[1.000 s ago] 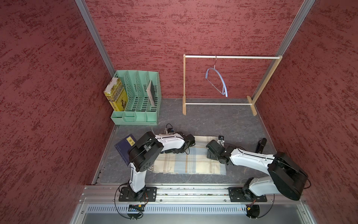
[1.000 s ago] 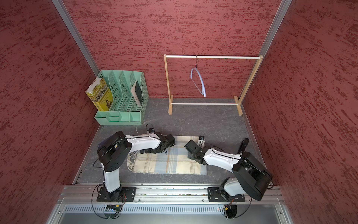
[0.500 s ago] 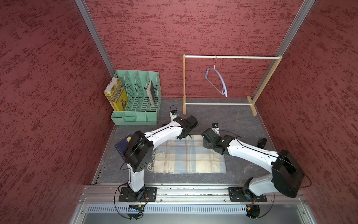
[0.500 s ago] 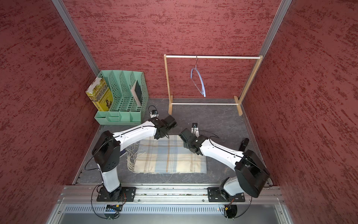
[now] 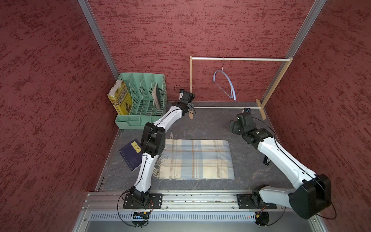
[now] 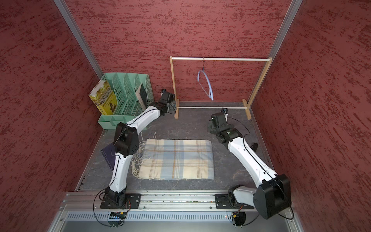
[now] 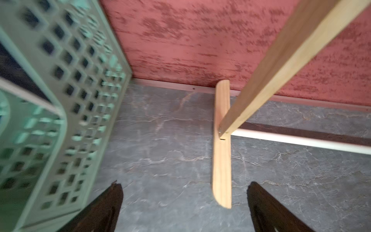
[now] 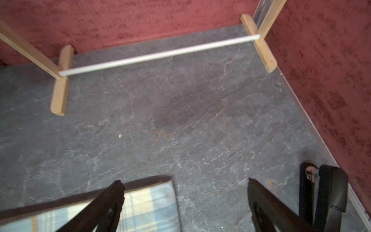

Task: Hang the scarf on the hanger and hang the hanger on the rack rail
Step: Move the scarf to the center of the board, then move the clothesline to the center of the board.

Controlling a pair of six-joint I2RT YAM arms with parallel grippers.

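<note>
The scarf [image 5: 195, 159] lay flat on the counter [image 5: 210, 128], the hanger [image 5: 224, 84] bare at its 1 o'clock, as left claw [image 7: 184, 184] and right claw [image 8: 185, 180] gaped empty; reaching for the hanger looked due next.

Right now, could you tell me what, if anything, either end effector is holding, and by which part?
Nothing is held: the left end effector and right end effector are open and empty. The scarf lies flat on the table.

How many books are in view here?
3: yellow book upright in the green organizer's end slot, dark book leaning in its opposite end slot, navy book flat on the table, partly hidden by the left arm.
</note>
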